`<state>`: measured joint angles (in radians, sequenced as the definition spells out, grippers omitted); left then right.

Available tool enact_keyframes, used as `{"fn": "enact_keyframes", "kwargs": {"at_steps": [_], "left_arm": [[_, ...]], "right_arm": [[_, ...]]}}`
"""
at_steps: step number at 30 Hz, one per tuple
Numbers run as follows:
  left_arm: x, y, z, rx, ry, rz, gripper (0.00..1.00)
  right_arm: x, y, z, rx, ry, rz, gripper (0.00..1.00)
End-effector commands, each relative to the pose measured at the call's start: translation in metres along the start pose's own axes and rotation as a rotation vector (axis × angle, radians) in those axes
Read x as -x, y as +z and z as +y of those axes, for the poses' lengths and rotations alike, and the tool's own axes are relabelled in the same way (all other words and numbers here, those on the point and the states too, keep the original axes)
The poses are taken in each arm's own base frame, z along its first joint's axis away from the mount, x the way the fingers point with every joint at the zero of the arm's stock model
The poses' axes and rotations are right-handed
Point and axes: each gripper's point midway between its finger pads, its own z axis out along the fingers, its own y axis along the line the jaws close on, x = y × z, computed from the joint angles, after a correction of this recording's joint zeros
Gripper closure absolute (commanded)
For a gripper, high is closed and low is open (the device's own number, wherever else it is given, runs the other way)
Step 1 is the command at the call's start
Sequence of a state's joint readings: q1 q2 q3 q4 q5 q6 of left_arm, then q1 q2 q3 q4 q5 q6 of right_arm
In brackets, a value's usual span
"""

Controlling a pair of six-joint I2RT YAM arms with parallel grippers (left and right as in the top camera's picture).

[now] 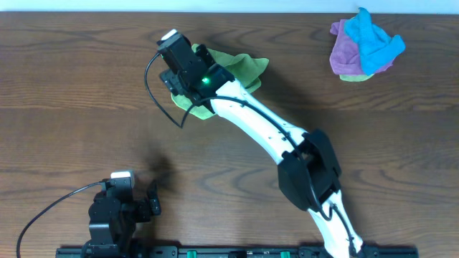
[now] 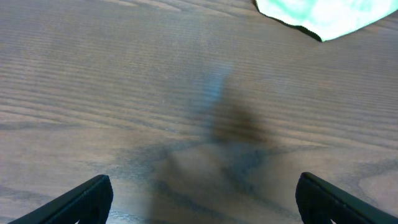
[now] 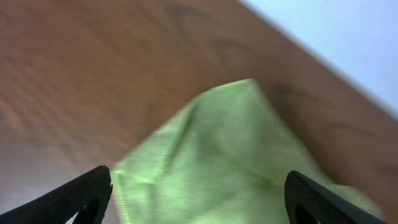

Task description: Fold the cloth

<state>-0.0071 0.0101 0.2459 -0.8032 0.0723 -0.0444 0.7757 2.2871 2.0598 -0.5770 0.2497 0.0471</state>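
The green cloth (image 1: 242, 70) lies bunched up on the brown wooden tabletop (image 1: 72, 107). The right end effector (image 3: 199, 193) hangs over the cloth, wide open and holding nothing, maybe ready to grab an edge. The left end effector (image 2: 205, 198) sits well away from the cloth, also wide open and empty. A pile of other cloths (image 1: 364, 44) lies far from it.

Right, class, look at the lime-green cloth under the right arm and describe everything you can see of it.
The cloth is plain lime green, soft and finely textured like microfibre. It lies rumpled and partly doubled over on the brown wooden table, toward the far side, and the right wrist view shows a creased corner. The right gripper hangs over it with jaws open, hiding its middle from overhead. Whether the fingers touch it cannot be told. No tag shows.
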Motion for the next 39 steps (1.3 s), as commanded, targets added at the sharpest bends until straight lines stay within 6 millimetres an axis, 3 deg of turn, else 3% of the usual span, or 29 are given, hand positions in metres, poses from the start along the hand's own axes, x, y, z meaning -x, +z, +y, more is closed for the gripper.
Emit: {"fn": "enact_keyframes", "kwargs": {"at_steps": [1,11,32,39], "left_arm": [[-0.001,0.001,-0.001,-0.007,-0.024,-0.002,0.05],[-0.001,0.001,-0.001,-0.007,-0.040,-0.002,0.05],[-0.001,0.001,-0.001,-0.007,-0.040,-0.001,0.05],[-0.001,0.001,-0.001,-0.007,-0.039,-0.001,0.05]], "right_arm": [[-0.014,0.017,0.025,0.149,0.096,0.040,0.12],[-0.048,0.056,0.037,0.205,0.218,0.121,0.16],[-0.077,0.093,0.039,0.224,0.333,0.170,0.29],[-0.074,0.099,0.028,0.215,0.349,0.149,0.44]]}}
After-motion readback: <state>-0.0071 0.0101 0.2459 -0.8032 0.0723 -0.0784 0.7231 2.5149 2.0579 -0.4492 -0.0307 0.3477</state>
